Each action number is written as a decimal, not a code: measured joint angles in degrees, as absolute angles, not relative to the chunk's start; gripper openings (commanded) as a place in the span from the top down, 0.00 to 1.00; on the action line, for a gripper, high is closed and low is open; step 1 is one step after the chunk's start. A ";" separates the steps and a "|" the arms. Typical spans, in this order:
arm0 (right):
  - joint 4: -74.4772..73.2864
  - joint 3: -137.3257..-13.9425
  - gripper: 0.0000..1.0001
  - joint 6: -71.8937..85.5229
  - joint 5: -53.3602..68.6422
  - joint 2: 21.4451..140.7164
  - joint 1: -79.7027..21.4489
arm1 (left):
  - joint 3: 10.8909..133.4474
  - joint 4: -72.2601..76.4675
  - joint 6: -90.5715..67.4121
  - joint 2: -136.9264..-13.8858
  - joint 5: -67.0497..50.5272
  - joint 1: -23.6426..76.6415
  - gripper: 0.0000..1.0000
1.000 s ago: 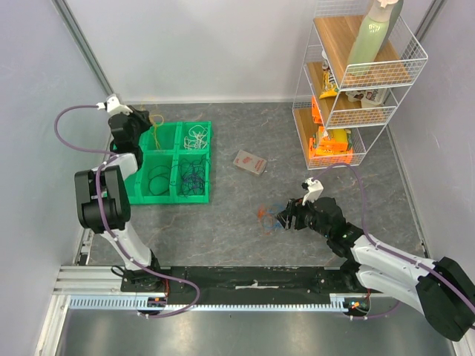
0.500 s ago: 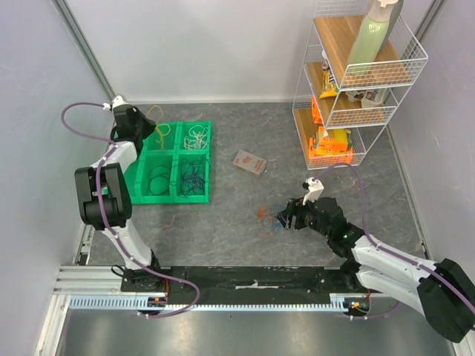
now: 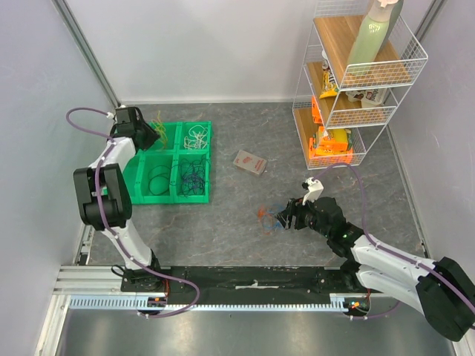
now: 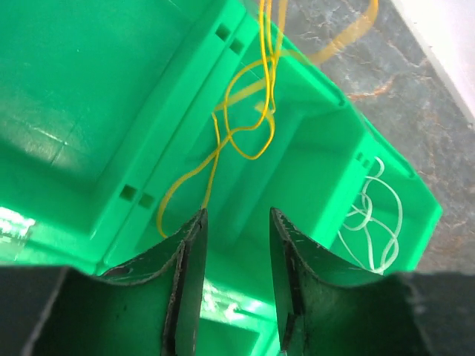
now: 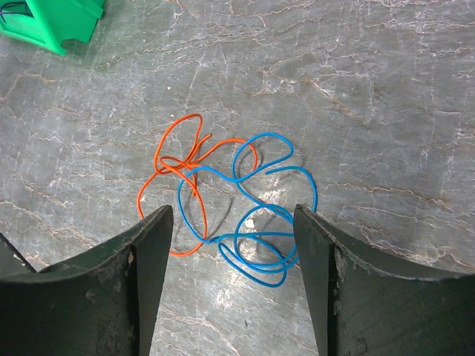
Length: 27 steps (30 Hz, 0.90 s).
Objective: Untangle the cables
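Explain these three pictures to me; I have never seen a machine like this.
These are two robot arms bolted to the near edge of a grey table, each ending in a two-finger gripper. The wide picture looks down from above and behind them. The other two come from cameras on the wrists, so the dark shapes at the bottom are the fingers. The left gripper hangs over a green tray, jaws apart, holding nothing. A yellow cable trails into one compartment and a white cable lies in the next. The right gripper is open above an orange cable and a blue cable, tangled together on the table.
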State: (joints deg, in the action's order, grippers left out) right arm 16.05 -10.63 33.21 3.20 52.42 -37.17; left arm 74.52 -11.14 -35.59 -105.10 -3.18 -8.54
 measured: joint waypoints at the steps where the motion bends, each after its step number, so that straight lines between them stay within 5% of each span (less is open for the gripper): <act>1: 16.12 -10.63 0.27 33.21 3.20 52.45 -37.15 | 74.52 -11.94 -35.64 -104.33 -3.27 -8.54 0.54; 14: 16.34 -10.63 0.26 33.21 3.29 54.35 -37.10 | 61.91 -8.78 -37.69 -81.38 -8.21 -8.01 0.40; 21: 16.73 -10.63 0.26 33.21 3.66 54.83 -37.10 | 72.82 -11.05 -35.42 -93.27 -7.66 -7.38 0.42; 27: 16.78 -10.63 0.26 33.21 3.70 54.89 -37.10 | 93.65 -15.73 -31.24 -109.97 -2.09 -5.41 0.42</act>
State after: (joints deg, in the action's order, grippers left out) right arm 16.78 -10.63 33.21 3.70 54.89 -37.10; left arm 93.65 -15.73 -31.24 -109.97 -2.09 -5.41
